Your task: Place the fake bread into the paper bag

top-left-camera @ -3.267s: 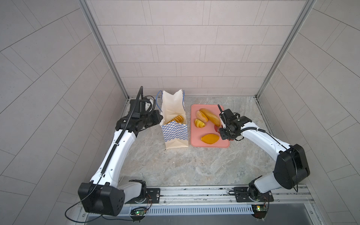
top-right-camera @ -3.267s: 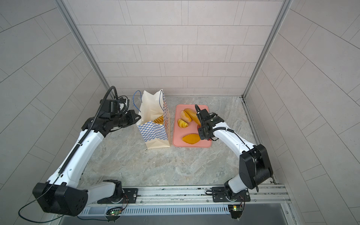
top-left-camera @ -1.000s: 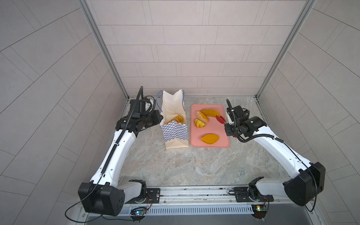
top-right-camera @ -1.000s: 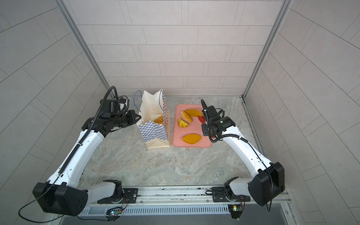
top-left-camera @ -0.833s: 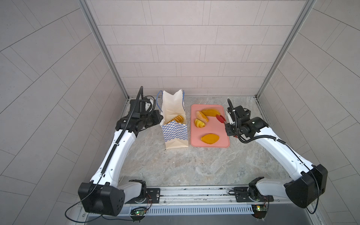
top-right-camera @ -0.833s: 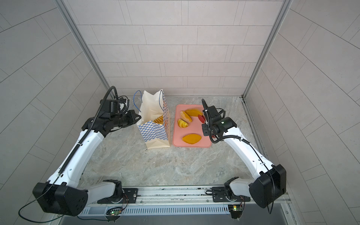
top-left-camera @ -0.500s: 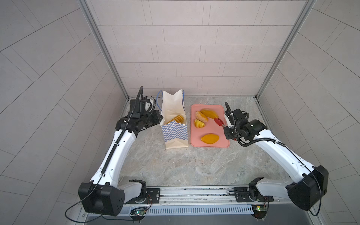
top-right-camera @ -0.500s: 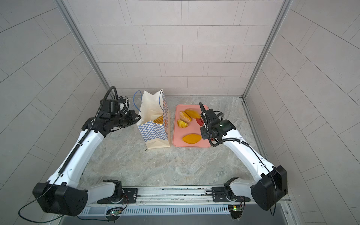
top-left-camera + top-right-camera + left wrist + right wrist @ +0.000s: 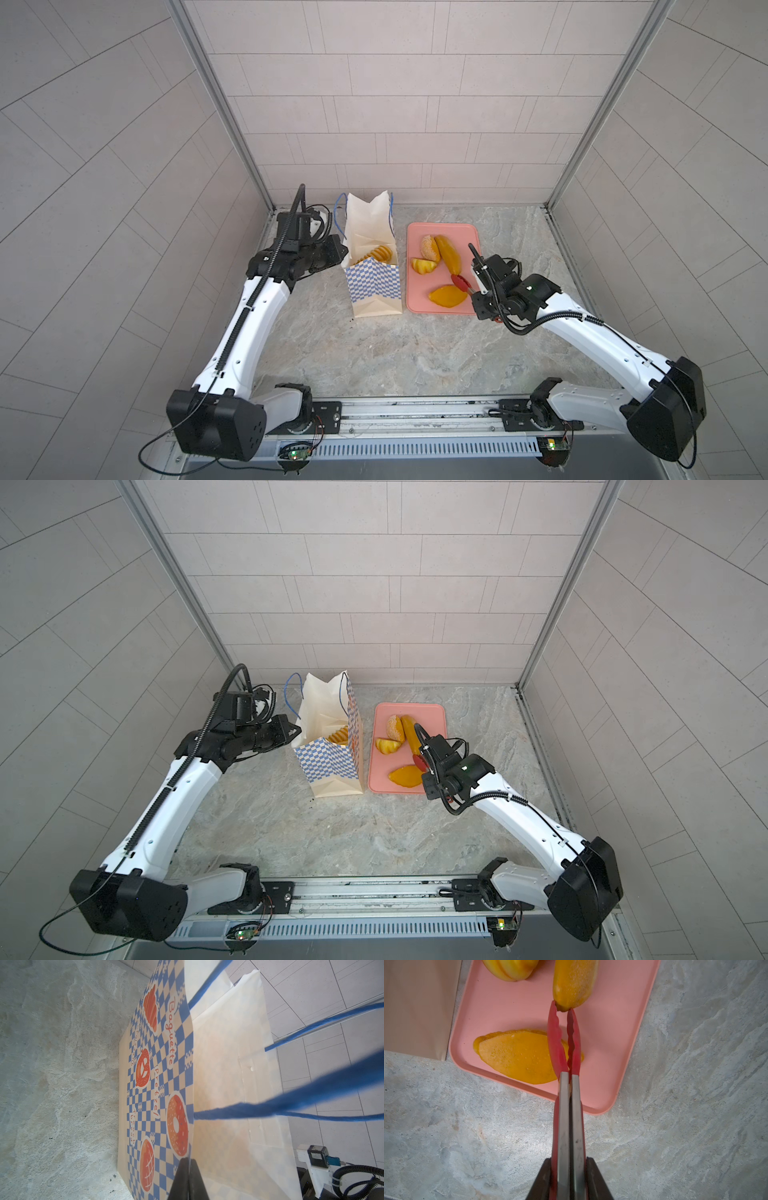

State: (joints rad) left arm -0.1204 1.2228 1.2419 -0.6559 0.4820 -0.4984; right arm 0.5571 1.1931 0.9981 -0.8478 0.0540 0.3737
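Nearest you, your right end effector [image 9: 568,1165] is clenched on red tongs [image 9: 566,1043], whose tips flank the long loaf's [image 9: 574,980] end. Four golden fake bread [image 9: 448,296] pieces wait on the pink tray [image 9: 436,232] on the table [image 9: 374,353]. Beyond, one ridged pastry [image 9: 380,252] sits inside the upright checkered paper bag [image 9: 374,286], whose rim your left end effector [image 9: 188,1167] pinches.

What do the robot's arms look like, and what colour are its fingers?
The left arm and right arm are long white tubes joined by chunky black joints. A ribbed black cable runs along the left arm. Thin black wires loop by the right wrist, where a tiny green light glows. The fingers are dark and wedge-shaped.
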